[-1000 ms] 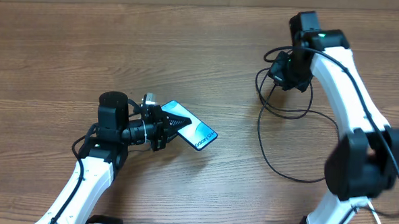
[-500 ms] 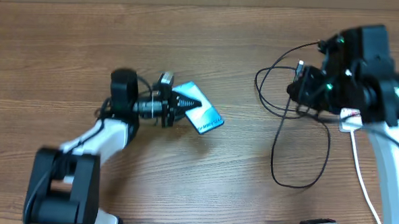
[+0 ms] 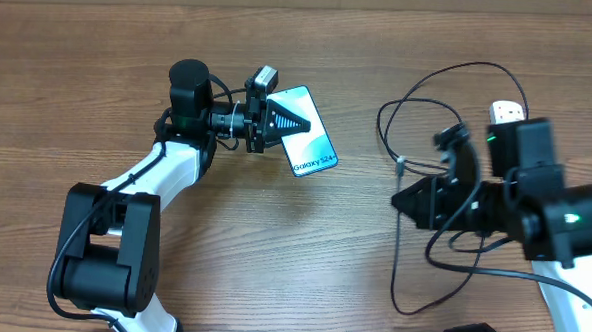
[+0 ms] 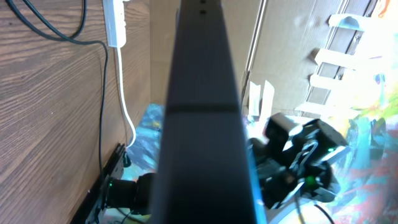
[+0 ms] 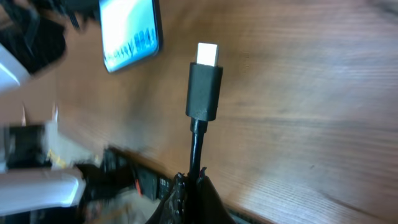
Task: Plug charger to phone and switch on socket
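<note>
The phone (image 3: 305, 134), cyan screen up with dark text at its near end, is held by one end in my left gripper (image 3: 276, 122), which is shut on it. In the left wrist view its dark edge (image 4: 202, 124) fills the middle. My right gripper (image 3: 403, 201) is shut on the charger cable (image 3: 450, 78) just behind the connector tip (image 3: 400, 163). In the right wrist view the black connector (image 5: 204, 81) stands out of the shut jaws, with the phone (image 5: 129, 31) apart from it at the upper left. The white socket (image 3: 507, 112) is mostly hidden behind my right arm.
The black cable lies in loops (image 3: 411, 291) on the wooden table around my right arm. In the left wrist view the socket's end (image 4: 115, 25) and its white cord (image 4: 124, 106) run along the table, and my right arm (image 4: 298, 162) shows beyond the phone.
My left gripper has carried the phone farther back and to the right. My right arm has swung toward the near side with the cable, bringing the connector closer to the phone and uncovering the socket's end.
</note>
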